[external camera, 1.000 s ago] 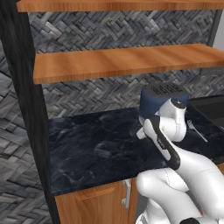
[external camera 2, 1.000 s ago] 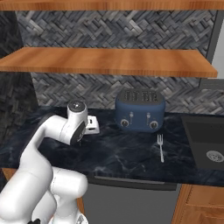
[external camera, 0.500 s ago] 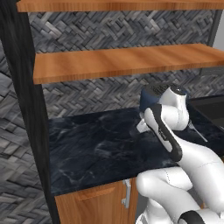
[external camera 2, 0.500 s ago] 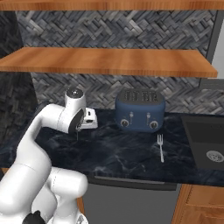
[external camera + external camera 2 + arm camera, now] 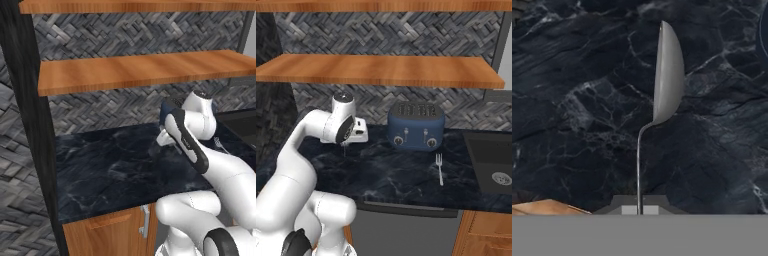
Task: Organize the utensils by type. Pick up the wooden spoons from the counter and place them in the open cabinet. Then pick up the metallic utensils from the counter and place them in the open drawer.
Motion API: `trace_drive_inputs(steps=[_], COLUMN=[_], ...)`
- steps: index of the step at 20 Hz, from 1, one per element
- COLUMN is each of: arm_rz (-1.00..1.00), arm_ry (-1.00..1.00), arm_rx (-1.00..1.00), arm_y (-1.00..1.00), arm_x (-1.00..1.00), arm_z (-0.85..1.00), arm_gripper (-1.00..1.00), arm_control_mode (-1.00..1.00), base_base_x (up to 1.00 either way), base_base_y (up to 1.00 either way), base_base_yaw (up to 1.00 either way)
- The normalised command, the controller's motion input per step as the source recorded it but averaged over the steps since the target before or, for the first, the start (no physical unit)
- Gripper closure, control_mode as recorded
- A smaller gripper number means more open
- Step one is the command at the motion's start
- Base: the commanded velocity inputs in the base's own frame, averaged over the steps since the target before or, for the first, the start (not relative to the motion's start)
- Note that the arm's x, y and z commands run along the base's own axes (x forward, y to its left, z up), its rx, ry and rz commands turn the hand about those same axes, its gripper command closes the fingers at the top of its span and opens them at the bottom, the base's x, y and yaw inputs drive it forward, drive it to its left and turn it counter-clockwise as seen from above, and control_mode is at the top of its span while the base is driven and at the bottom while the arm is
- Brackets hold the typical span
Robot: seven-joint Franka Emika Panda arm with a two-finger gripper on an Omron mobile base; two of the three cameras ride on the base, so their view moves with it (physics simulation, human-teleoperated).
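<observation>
My gripper (image 5: 640,207) is shut on the thin handle of a small silver metal spoon (image 5: 667,75). Its bowl points away from the hand, above the black marbled counter (image 5: 572,125). From the right base the gripper (image 5: 346,142) hangs over the counter's left part (image 5: 386,175), left of the toaster, with the spoon (image 5: 345,149) a thin line below it. A silver fork (image 5: 439,167) lies flat on the counter to the toaster's right. The wooden spoons, the open cabinet and the open drawer are out of view.
A blue toaster (image 5: 416,126) stands at the back of the counter. A dark sink (image 5: 491,165) is sunk in at the right. Wooden shelves (image 5: 140,70) run above the counter. A low cabinet door with a silver handle (image 5: 145,220) sits under the counter's front edge.
The hand has risen a little and turned at the wrist, still holding the metal spoon. The fork and the toaster have not moved.
</observation>
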Motion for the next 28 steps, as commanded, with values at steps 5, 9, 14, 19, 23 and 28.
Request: trace_drive_inputs(steps=[5, 9, 14, 19, 23, 28], arm_rz=[0.0, 0.0, 0.0, 0.0, 0.0, 0.0], arm_ry=[0.0, 0.0, 0.0, 0.0, 0.0, 0.0], arm_rx=[0.0, 0.0, 0.0, 0.0, 0.0, 0.0], arm_y=[0.0, 0.0, 0.0, 0.0, 0.0, 0.0], arm_x=[0.0, 0.0, 0.0, 0.0, 0.0, 0.0], arm_z=[0.0, 0.0, 0.0, 0.0, 0.0, 0.0], arm_gripper=[1.0, 1.0, 1.0, 1.0, 1.0, 1.0], arm_control_mode=[1.0, 1.0, 1.0, 1.0, 1.0, 1.0], base_base_x=[-0.21, -0.64, -0.63, -0.08, 0.0, 0.0], base_base_y=[-0.01, -0.08, -0.09, 0.09, 0.18, 0.17], base_base_yaw=[0.0, 0.0, -0.03, -0.83, -1.0, -1.0])
